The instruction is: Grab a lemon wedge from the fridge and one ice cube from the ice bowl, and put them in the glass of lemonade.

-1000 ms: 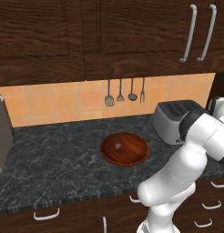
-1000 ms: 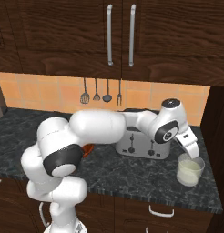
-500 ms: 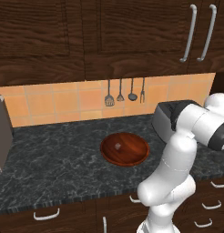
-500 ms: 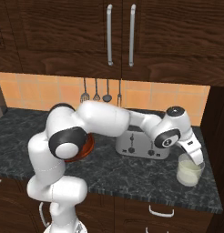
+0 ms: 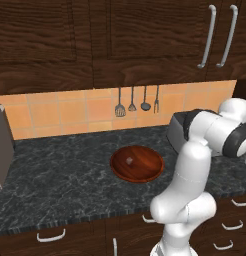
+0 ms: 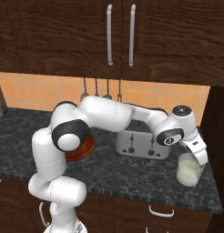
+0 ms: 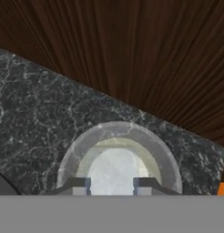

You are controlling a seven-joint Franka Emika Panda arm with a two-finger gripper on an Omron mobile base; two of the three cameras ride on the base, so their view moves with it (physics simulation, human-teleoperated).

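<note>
Jaws first: in the hand view the gripper (image 7: 112, 186) shows two tips a little apart, with pale liquid showing through the gap. You get just the very ends of the tips; the rest is cut off at the bottom, so I cannot tell whether they pinch anything or stand free. No lemon wedge can be made out between them.

Hidden or hard to read:
- In the right base view the gripper (image 6: 200, 157) is a small white shape at the end of the wrist; finger spacing is unreadable there.
- The ice bowl (image 6: 84, 145) is mostly behind the arm's elbow in that view, with just a reddish edge showing.
- In the left base view the forearm covers most of the toaster (image 5: 177, 127).

Positions:
- The glass of lemonade (image 7: 118, 129) sits directly under the tips, its rim arcing around them. In the right base view the glass of lemonade (image 6: 189, 170) stands on the dark counter (image 6: 132, 175), just right of the toaster (image 6: 141, 143), with the gripper right above its rim.
- The ice bowl (image 5: 137, 163) sits mid-counter, well apart from the glass, with one ice cube (image 5: 129, 160) visible inside.
</note>
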